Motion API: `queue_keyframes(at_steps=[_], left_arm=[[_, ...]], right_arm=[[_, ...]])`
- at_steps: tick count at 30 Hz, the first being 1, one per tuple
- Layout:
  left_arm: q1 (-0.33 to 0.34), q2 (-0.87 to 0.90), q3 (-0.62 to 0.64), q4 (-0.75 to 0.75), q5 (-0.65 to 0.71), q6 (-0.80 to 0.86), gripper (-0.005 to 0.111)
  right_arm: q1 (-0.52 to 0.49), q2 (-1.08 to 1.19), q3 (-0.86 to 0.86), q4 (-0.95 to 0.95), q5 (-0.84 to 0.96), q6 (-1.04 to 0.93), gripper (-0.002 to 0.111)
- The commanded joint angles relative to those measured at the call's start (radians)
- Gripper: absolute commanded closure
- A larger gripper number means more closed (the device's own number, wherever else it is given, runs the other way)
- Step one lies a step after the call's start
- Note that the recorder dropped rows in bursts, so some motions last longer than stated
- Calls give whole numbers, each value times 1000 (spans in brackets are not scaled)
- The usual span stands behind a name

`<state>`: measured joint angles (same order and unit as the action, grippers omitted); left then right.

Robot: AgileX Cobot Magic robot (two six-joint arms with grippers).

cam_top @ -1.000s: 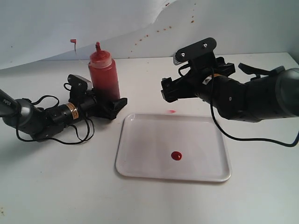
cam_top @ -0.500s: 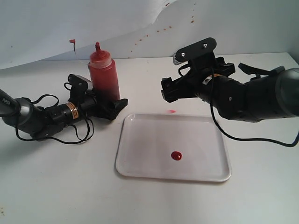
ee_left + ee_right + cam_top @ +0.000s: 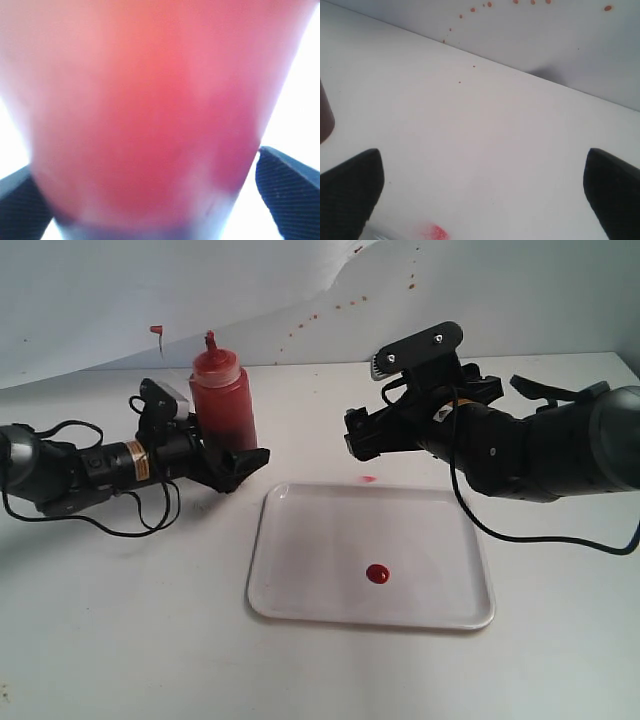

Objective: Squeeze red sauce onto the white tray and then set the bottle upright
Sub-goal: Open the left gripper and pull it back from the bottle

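On the tabletop (image 3: pixel 120 640) the bottle (image 3: pixel 222 405) is now released, upright, at the white tray's (image 3: pixel 300 580) 10 o'clock. The left gripper (image 3: pixel 245 470) is still around it. Its fingers and the right gripper's (image 3: pixel 355 438) are spread apart.

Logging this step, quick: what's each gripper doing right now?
Left gripper: open, straddling the bottle.
Right gripper: open, empty.

Translucent red-tinted bottle (image 3: pixel 222 405), glossy white tray (image 3: pixel 320 540), dark red sauce blob (image 3: pixel 377 574), faint pink smear (image 3: pixel 367 479) on white table (image 3: pixel 120 620).
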<state>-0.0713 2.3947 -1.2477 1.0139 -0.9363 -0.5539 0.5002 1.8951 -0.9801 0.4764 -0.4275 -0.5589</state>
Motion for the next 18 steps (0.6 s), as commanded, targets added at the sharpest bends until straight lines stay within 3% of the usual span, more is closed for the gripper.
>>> queue_keyframes(at_steps=[1, 4, 7, 14, 18], left_arm=[[47, -23, -3, 118, -9, -84, 2], [85, -23, -3, 155, -26, -122, 2], [166, -23, -3, 245, -285, -135, 2], [222, -126, -3, 470, -285, -129, 2], [242, -214, -3, 515, -285, -255, 2]], right_arm=[[2, -2, 2, -6, 2, -1, 3], [2, -2, 2, -6, 2, -1, 3], [2, -2, 2, -6, 22, -1, 3], [2, 0, 2, -6, 21, -1, 3], [2, 0, 2, -6, 28, -1, 3]])
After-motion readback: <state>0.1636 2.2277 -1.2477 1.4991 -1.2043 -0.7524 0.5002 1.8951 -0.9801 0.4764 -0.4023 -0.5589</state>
